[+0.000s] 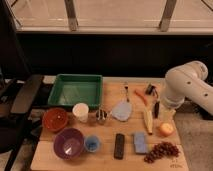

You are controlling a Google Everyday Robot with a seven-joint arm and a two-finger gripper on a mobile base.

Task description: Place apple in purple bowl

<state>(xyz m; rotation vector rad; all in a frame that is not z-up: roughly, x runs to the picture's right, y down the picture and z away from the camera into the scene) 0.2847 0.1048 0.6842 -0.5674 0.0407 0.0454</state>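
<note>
The gripper [164,114] hangs well above the apple [166,129] by the right edge of the table [105,161], apparently for pickup; its opening cannot be told. The purple bowl [68,142] waits front-left.

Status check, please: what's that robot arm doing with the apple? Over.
Gripper high over table's right side, close by apple. Apple on the table, not in purple bowl. Bowl front left; blue cup, remote, sponge lie between.

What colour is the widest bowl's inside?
Round purple plastic bowl: lilac inside, camera view. Gripper near yellow-orange apple.
</note>
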